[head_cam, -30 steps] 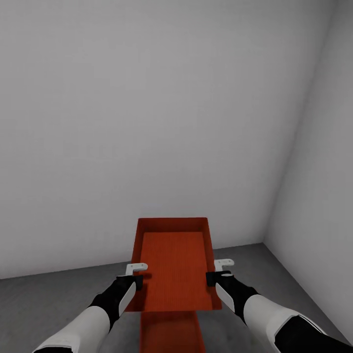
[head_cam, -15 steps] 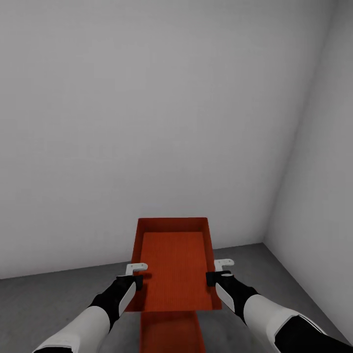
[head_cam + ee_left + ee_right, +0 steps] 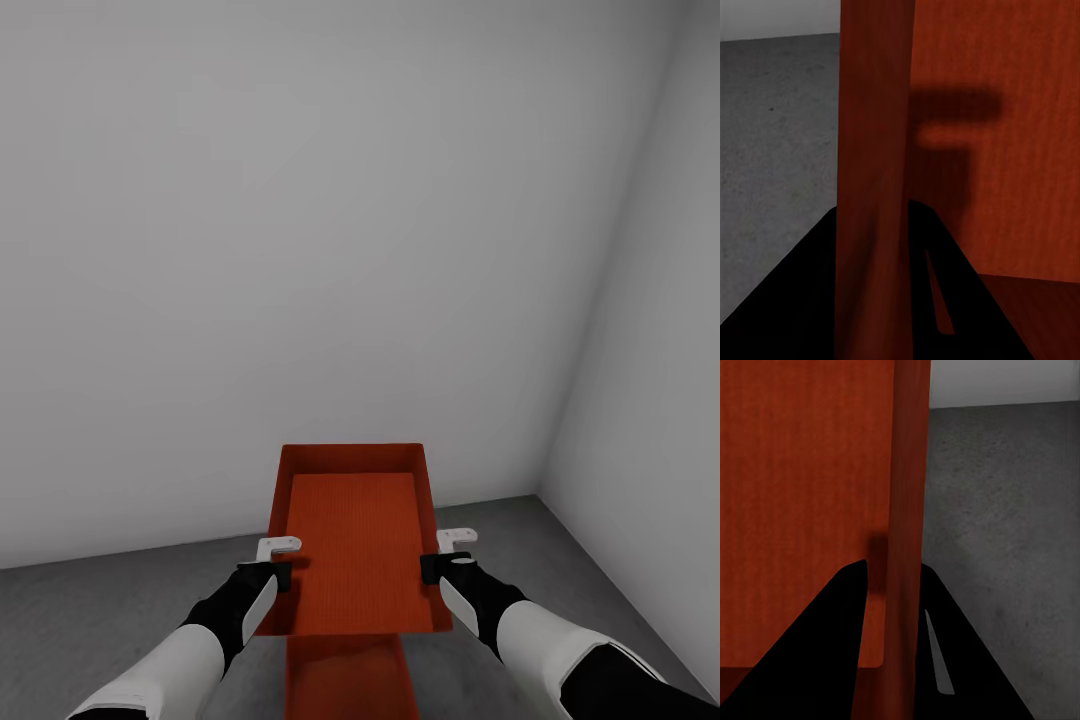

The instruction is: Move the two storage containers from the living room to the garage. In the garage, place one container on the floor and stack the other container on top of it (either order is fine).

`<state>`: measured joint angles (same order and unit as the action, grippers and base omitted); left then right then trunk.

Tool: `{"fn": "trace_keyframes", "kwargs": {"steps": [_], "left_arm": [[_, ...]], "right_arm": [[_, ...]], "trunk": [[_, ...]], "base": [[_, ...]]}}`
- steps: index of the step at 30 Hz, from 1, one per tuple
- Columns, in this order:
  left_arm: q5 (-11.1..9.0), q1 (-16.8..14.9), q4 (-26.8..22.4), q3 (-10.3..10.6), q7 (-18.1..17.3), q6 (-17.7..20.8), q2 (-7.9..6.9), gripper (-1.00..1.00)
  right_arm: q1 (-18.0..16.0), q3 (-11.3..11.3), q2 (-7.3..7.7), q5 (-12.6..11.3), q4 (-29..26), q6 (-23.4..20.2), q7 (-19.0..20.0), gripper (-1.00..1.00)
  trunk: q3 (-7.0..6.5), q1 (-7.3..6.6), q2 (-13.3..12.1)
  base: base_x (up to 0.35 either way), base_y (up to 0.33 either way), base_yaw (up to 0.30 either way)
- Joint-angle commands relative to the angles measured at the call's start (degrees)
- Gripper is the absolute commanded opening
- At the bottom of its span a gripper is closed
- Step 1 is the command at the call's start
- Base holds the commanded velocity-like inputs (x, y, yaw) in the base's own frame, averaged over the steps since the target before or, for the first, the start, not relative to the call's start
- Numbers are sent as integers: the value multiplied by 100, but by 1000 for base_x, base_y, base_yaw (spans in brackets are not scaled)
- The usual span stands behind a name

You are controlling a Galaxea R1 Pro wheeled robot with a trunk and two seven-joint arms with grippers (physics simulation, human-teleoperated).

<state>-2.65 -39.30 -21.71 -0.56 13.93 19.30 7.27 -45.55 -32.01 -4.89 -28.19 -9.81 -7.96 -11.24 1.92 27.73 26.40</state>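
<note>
Nothing has moved; left gripper (image 3: pixel 283 562) and right gripper (image 3: pixel 446 555) each pinch the upper container's (image 3: pixel 352 545) side walls.

No readable text, labels, brands, numbers or signs anywhere. Checked plain red-orange rectangular open-top plastic bin (image 3: pixel 352 540), second alike bin below it (image 3: pixel 348 680), white-grey walls (image 3: pixel 300 250), dark grey mottled concrete floor (image 3: pixel 100 620): all blank.
</note>
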Motion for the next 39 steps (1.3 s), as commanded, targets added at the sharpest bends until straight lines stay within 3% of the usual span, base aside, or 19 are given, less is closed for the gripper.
{"fn": "trace_keyframes", "kwargs": {"steps": [1,39], "left_arm": [[-104,1,8,38,40,28,-182,-100],[-109,1,8,30,40,40,-186,-100]], "right_arm": [[-9,-51,76,33,-30,155,-36,-100],[-7,-51,76,33,-30,155,-36,-100]], "trunk": [[20,3,13],[362,3,13]], "base": [[0,0,-53],[0,7,-76]]}}
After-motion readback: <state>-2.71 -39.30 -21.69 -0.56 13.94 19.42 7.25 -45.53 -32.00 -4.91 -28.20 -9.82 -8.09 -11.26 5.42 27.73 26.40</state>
